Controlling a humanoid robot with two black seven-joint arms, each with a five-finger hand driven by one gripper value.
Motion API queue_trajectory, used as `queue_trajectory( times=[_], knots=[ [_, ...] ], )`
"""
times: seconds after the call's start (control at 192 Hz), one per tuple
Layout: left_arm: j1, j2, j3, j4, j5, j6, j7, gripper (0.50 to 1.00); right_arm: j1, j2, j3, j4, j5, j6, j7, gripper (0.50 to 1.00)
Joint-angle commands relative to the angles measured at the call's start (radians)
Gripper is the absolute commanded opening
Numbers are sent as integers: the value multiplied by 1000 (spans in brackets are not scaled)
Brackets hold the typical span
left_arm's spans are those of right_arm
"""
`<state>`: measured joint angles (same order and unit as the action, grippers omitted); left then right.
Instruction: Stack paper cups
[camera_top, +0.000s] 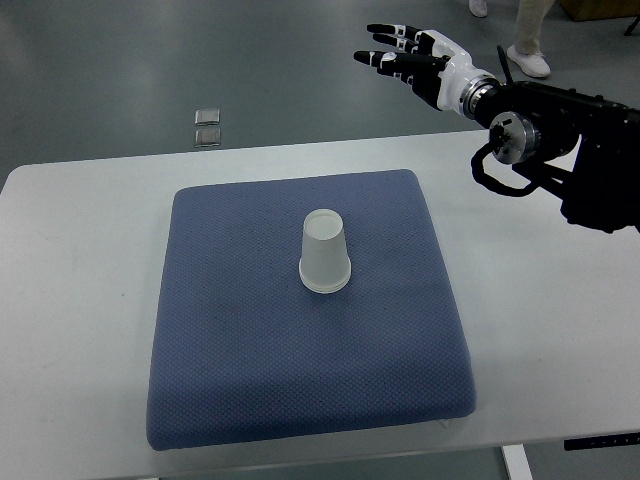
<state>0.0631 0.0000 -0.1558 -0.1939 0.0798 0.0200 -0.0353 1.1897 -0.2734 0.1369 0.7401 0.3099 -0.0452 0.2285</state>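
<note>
While the right hand (412, 58) hung over the floor beyond the table's far edge, its fingers (385, 62) were stretched out nearly straight and a little apart, pointing toward the picture's left, holding and touching nothing. Its black fingers met a white palm, then a metal wrist and a black arm that came in from the right edge. A white paper cup (325, 251) stood upside down near the middle of a blue pad (220, 350), rim down on the fabric, closed base up, its long axis upright and tapering toward the top; whether it was one cup or several nested could not be told. Square with rounded corners, the pad had a fine woven texture and lay on a smooth white table (70, 300).
</note>
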Motion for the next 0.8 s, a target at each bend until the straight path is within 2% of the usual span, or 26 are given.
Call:
queue_trajectory(
  times=[0.0,0.094,0.171,0.317,0.405,0.795],
  knots=[
    [0,0,-1,-1,0,0,0,1000,-113,26,162,-37,-2,10,21,905],
    [1,0,1,-1,0,0,0,1000,-180,62,291,-65,-3,47,72,907],
    [0,0,1,-1,0,0,0,1000,-223,80,355,-105,-3,88,88,915],
    [0,0,-1,-1,0,0,0,1000,-260,125,372,-160,-5,171,95,917],
    [0,0,-1,-1,0,0,0,1000,-283,132,371,-188,-18,205,123,917],
    [0,0,1,-2,0,0,0,1000,-323,189,349,-232,-48,212,129,917]
  ],
)
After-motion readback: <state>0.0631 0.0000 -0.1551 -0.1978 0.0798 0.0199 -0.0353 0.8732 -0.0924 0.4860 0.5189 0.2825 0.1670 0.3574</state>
